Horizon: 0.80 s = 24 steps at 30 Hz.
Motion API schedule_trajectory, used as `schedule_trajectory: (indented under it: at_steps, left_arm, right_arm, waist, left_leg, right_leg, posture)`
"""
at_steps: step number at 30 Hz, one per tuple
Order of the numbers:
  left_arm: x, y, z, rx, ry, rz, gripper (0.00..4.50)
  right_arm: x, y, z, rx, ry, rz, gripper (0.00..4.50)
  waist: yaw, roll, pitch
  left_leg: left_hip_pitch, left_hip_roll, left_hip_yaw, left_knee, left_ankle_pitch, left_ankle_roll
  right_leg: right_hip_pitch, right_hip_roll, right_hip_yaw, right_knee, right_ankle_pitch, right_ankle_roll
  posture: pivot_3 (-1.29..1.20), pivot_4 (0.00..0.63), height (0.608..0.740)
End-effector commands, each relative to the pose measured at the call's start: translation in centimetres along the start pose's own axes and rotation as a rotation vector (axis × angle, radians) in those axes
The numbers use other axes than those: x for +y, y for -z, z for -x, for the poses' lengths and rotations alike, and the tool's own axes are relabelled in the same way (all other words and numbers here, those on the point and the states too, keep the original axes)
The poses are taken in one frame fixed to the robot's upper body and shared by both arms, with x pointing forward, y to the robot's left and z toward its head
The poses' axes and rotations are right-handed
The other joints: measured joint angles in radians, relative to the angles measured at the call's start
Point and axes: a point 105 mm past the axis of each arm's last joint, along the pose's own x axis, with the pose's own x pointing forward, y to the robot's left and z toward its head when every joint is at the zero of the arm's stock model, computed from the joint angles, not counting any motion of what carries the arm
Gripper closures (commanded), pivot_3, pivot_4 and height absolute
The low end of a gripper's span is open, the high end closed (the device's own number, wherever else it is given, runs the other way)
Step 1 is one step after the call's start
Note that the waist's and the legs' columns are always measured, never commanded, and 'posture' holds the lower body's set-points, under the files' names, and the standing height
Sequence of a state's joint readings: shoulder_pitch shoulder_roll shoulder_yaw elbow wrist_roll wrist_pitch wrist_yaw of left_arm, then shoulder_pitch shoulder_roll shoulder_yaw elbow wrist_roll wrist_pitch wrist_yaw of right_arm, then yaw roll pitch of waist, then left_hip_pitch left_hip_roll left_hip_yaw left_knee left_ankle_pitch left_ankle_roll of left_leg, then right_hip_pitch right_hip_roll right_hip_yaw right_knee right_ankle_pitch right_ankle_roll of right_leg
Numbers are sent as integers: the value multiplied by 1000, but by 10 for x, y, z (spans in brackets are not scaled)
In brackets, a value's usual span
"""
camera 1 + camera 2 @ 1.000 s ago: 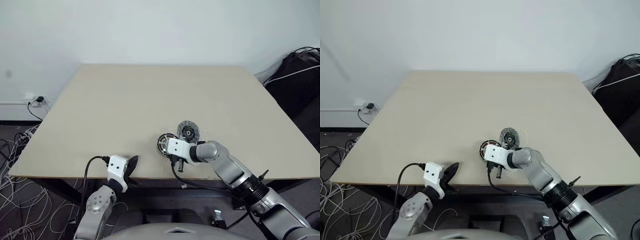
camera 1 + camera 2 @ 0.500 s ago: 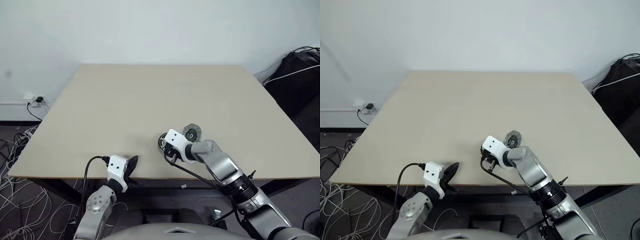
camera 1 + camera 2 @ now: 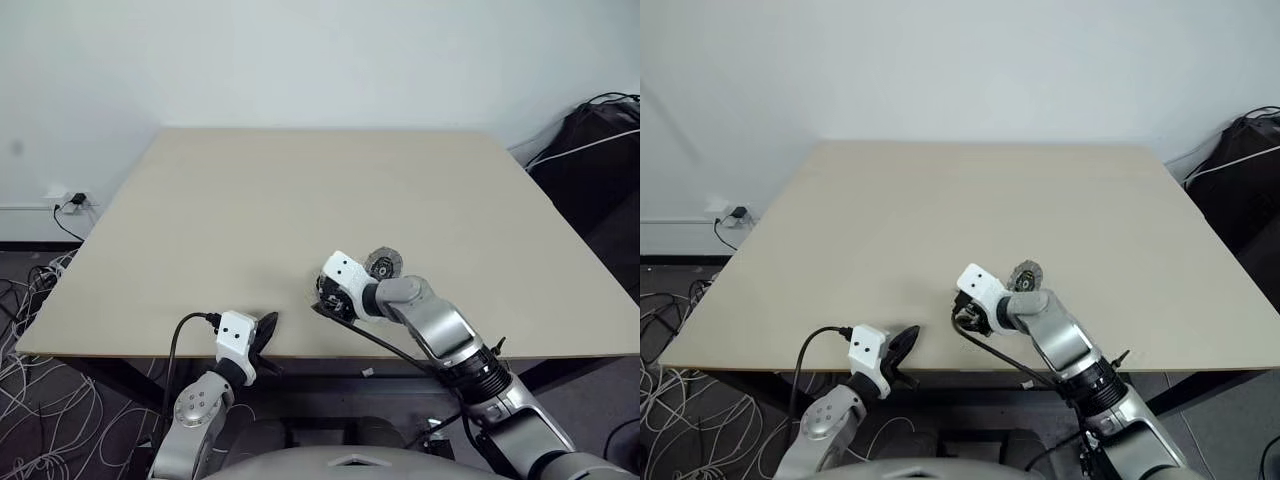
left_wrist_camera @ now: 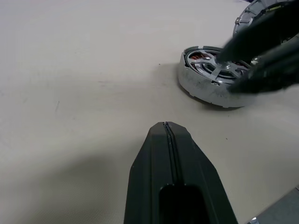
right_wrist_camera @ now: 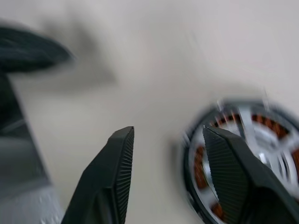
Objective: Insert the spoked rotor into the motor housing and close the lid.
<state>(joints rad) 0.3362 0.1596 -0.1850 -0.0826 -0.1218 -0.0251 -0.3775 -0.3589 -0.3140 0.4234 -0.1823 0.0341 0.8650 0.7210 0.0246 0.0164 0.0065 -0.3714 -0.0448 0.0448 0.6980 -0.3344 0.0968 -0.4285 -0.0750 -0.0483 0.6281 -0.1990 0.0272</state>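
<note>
The spoked rotor [image 4: 210,77] lies flat near the table's front edge, and copper-brown windings show between its silver spokes [image 5: 247,154]. My right gripper [image 5: 168,133] hovers just over it, open, with one finger [image 5: 229,172] above the rotor's rim and nothing between the fingers. From the head, that gripper [image 3: 329,294] covers most of the rotor. The motor housing [image 3: 383,265], a pale silvery disc with a dark centre, lies just behind and to the right. My left gripper [image 4: 166,128] is shut and empty at the table's front edge [image 3: 265,326], well left of the rotor.
The beige table [image 3: 300,190] stretches bare behind the parts. A black cable [image 3: 385,345] runs from my right wrist over the front edge. A black bag [image 3: 600,150] sits on the floor to the right, and loose cables [image 3: 30,330] lie to the left.
My right gripper has opened, rolled, and moved left and up over the rotor. The housing has shifted slightly to the right; the rotor and my left arm have stayed in place.
</note>
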Motion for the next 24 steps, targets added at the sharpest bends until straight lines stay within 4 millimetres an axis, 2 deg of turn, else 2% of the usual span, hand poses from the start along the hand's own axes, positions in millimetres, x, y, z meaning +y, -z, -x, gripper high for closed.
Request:
schedule_trajectory:
  at_steps: [1, 3, 6, 9, 11, 12, 14, 17, 19, 22, 24]
  left_arm:
    - [-2, -12, -2, -43, 12, -10, 4500]
    - [-2, -12, -2, -43, 15, -10, 4500]
    - [-3, -12, -3, -44, 22, -13, 4500]
    - [-3, -13, -3, -47, 29, -19, 4500]
    - [-3, -14, -2, -49, 33, -24, 4500]
    - [-2, -15, -2, -50, 33, -25, 4500]
    - [0, -15, -2, -50, 33, -28, 4500]
    - [0, -15, -1, -49, 42, -35, 4500]
    - [0, -16, -1, -51, 48, -36, 4500]
    - [-2, -16, -2, -52, 70, -48, 4500]
    - [-3, -17, -2, -53, 80, -56, 4500]
  right_arm:
    - [0, -40, 13, -172, 27, 1, 2164]
    - [-6, -59, 19, -274, 87, -22, 2164]
    - [-25, -80, 36, -408, 236, -40, 2719]
    - [-43, -84, 55, -479, 367, -53, 3632]
    - [-56, -79, 71, -496, 482, -52, 4312]
    - [-63, -74, 79, -502, 539, -64, 4462]
    - [-75, -63, 93, -489, 653, -58, 4462]
    - [-93, -36, 119, -405, 855, -43, 4462]
    - [-100, -15, 134, -362, 949, -99, 4462]
    - [-100, 25, 146, -209, 1027, -84, 4462]
    - [-94, 47, 144, -114, 1011, -65, 4462]
  waist:
    - [0, 0, 0]
    - [1, 0, 0]
    - [1, 0, 0]
    - [4, 0, 0]
    - [4, 0, 0]
    - [4, 0, 0]
    - [3, 1, 0]
    - [1, 1, 0]
    - [1, 2, 0]
    - [4, 2, 0]
    - [3, 2, 0]
  left_leg:
    - [0, 0, 0, 0, 0, 0]
    - [0, 0, 0, 0, 0, 0]
    - [0, 0, 0, 0, 0, 0]
    - [0, -1, 0, 0, 0, 0]
    - [0, -2, 0, 0, 0, 0]
    - [0, -2, 0, 0, 0, 0]
    - [0, -3, 0, -1, -1, 1]
    - [0, -3, 0, -1, 0, 1]
    - [0, -3, 0, -1, 0, 0]
    - [0, -2, 0, -1, 0, 0]
    - [1, -2, 0, -1, 0, 0]
  right_leg:
    - [0, 0, 0, 0, 0, 0]
    - [0, 0, 0, 0, 0, 0]
    - [0, 0, 0, 0, 0, 0]
    - [0, 0, 0, 0, 0, 0]
    - [0, 0, 0, 0, 0, 0]
    - [0, 0, 0, 0, 0, 0]
    - [0, 0, 0, 0, 0, 1]
    - [0, 0, 0, 0, 0, 0]
    - [0, 0, 0, 0, 0, 0]
    - [1, 0, 0, 0, 0, 0]
    - [1, 0, 0, 0, 0, 0]
  posture:
    - [0, 0, 740]
    - [0, 0, 740]
    - [0, 0, 740]
    - [0, 0, 740]
    - [0, 0, 740]
    - [0, 0, 740]
    - [0, 0, 740]
    - [0, 0, 740]
    - [0, 0, 740]
    - [0, 0, 740]
    - [0, 0, 740]
